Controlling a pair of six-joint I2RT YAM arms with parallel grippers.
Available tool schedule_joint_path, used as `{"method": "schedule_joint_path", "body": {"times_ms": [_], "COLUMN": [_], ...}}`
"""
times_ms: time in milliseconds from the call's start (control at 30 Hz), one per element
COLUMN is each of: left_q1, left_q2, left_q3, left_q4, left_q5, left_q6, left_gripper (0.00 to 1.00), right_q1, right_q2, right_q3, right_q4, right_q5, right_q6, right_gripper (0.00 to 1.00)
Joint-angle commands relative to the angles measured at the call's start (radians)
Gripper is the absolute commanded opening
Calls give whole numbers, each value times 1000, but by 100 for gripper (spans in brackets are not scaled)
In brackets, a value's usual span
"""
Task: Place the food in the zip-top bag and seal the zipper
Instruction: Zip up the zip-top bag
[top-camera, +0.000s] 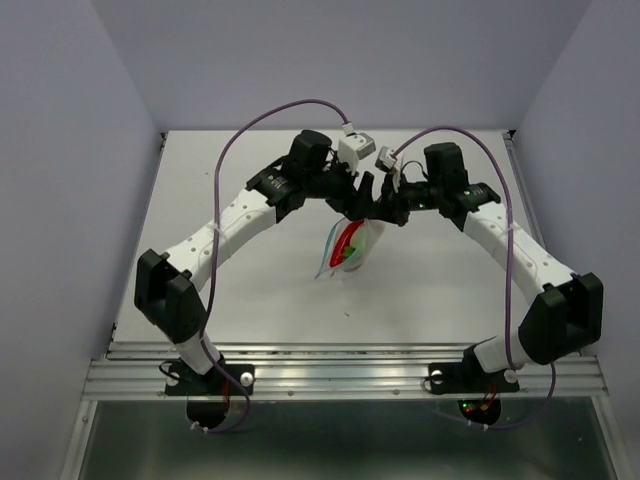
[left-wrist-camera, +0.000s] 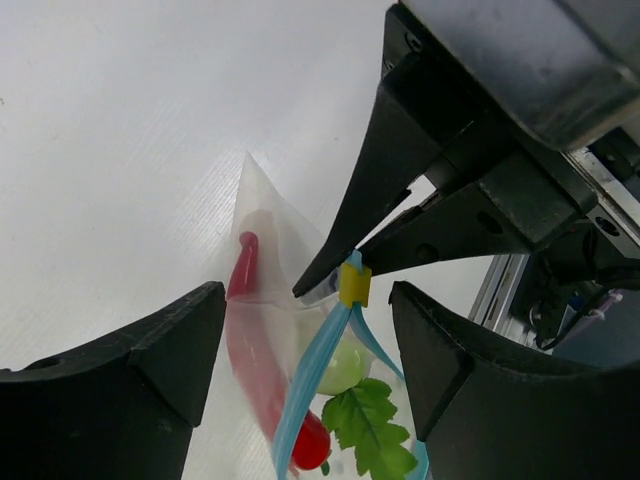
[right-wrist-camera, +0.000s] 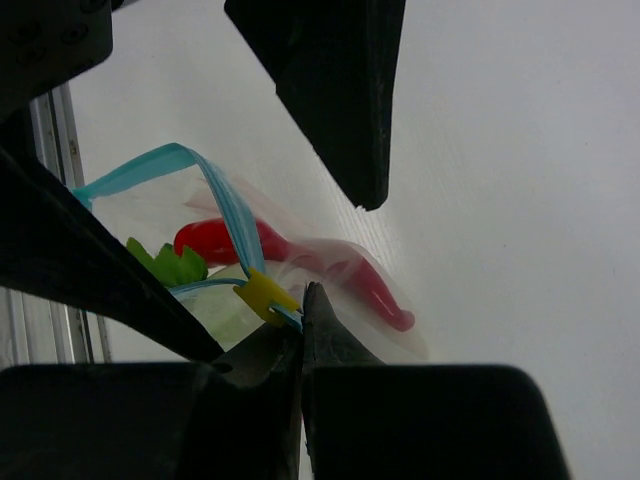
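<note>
The clear zip-top bag hangs between both grippers over the middle of the table. In it are the red chili and the white egg-shaped vegetable with its green leaf. The purplish ball is hidden. My right gripper is shut on the light-blue zipper right beside its yellow slider. My left gripper is open, one finger on each side of the slider, not touching it. Below the slider the two blue strips spread apart.
The white table has grey walls on three sides. A metal rail runs along the near edge by the arm bases. Purple cables arch over both arms.
</note>
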Motion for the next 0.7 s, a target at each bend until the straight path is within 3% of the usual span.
{"method": "schedule_joint_path", "body": {"times_ms": [0,167,433,667], "left_q1": [-23,-26,-30,-32], "left_q2": [2,9,14,22], "left_q3": [56,71,77,68], "left_q4": [-20,-17,-13,-23], "left_q5": [-16,-19,-7,-4], "left_q6": [28,28,28,60], "left_gripper": [75,51,43,14], "right_q1": [11,11,20,29], "right_q2": [17,31,42,34], "right_q3": [57,64,67,68], "right_q4": [-5,-14,-34,-42], "right_q5": [10,7,10,8], "right_q6": [39,44,24,15], "right_gripper": [1,1,1,1]}}
